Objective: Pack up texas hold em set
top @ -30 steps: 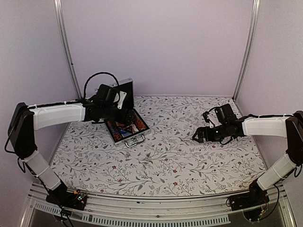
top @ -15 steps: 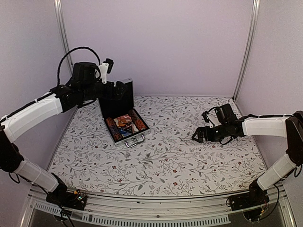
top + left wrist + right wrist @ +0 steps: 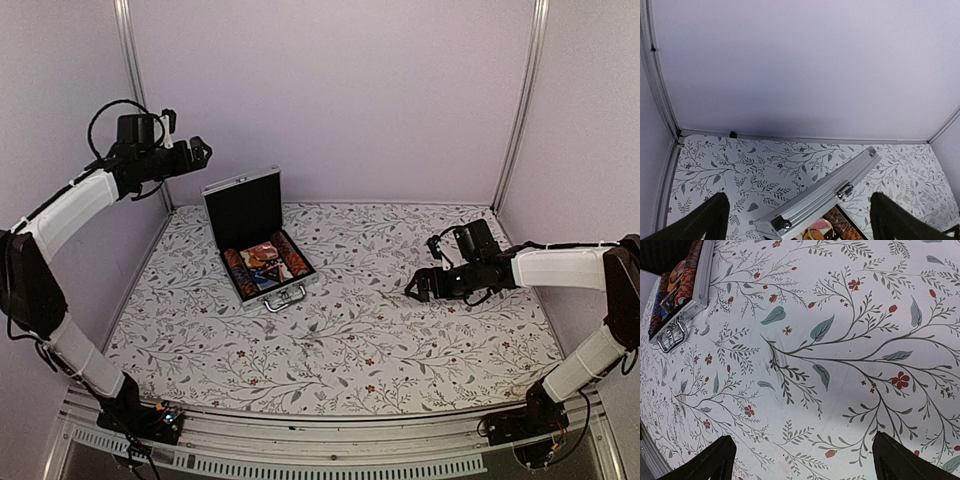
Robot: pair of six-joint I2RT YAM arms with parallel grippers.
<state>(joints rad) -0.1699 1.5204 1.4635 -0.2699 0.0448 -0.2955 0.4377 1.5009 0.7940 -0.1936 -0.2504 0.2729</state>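
The texas hold em set is a small silver briefcase (image 3: 258,245) standing open on the flowered table, far left of centre. Its black-lined lid (image 3: 243,207) is upright; the base holds reddish chip rows (image 3: 291,256) and cards (image 3: 262,262), with the handle (image 3: 285,298) facing the near side. My left gripper (image 3: 197,152) hangs open, high above and to the left of the case, holding nothing. In the left wrist view the lid's top edge (image 3: 825,196) lies below the open left gripper (image 3: 799,200). My right gripper (image 3: 420,287) is open over the table's right half, far from the case (image 3: 687,287).
Pale walls and metal corner posts (image 3: 135,90) enclose the table on three sides. The left arm (image 3: 75,205) runs along the left wall. The right arm (image 3: 555,268) reaches in from the right. A frame rail (image 3: 330,440) runs along the near edge.
My left arm has lifted out of the open case and swung up and left toward the wall. The lid stays upright. The right arm has not moved.
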